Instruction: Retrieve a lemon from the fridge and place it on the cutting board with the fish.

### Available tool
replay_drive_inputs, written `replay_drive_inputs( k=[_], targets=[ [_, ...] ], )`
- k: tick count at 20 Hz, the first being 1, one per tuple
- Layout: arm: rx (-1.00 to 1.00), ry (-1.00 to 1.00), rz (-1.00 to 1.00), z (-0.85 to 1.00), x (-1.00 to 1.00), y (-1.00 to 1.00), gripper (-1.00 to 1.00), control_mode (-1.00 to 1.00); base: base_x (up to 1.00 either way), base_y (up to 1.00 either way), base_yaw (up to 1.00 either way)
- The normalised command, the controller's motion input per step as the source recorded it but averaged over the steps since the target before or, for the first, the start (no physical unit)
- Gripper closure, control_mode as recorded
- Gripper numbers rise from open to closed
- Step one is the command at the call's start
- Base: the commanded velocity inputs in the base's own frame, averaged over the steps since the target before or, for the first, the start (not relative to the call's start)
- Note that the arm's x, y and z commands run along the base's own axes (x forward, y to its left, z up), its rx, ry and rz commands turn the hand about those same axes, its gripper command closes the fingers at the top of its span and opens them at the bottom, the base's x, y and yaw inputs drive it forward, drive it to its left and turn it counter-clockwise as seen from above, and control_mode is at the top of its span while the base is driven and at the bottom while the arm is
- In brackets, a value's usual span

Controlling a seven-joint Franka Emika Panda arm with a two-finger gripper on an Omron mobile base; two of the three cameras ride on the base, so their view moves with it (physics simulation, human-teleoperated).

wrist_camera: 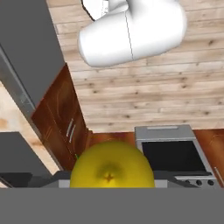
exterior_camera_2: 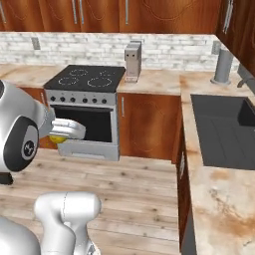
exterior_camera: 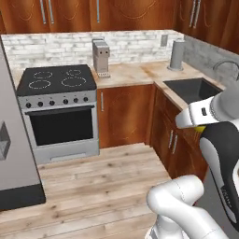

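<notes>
- The gripper [wrist_camera: 112,186] holds the lemon [wrist_camera: 112,168] between its jaws, above the wooden floor [wrist_camera: 144,96].
- The stove [exterior_camera: 58,109] stands beside the counter [exterior_camera: 135,72].

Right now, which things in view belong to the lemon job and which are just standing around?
Job:
- small bright yellow lemon, held between the fingers
- tall grey fridge

Standing around:
- black-topped silver stove
- dark sink
- grey cylinder canister
- grey boxy countertop appliance

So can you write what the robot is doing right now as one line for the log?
stage: carrying | held: lemon between the jaws | below: wooden floor | nearby: oven, sink | placing: not yet done
</notes>
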Motion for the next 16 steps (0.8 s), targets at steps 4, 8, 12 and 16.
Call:
replay_drive_inputs(
  k=[4, 8, 12, 16],
  targets=[
    [0.00, 0.00, 0.00, 0.00, 0.00, 0.00, 1.00, 1.00, 1.00, 0.00, 0.11],
    [0.00, 0.00, 0.00, 0.00, 0.00, 0.00, 1.00, 1.00, 1.00, 0.00, 0.07],
    [0.00, 0.00, 0.00, 0.00, 0.00, 0.00, 1.00, 1.00, 1.00, 0.00, 0.05],
    [0.00, 0.00, 0.00, 0.00, 0.00, 0.00, 1.00, 1.00, 0.76, 0.00, 0.13]
  ],
)
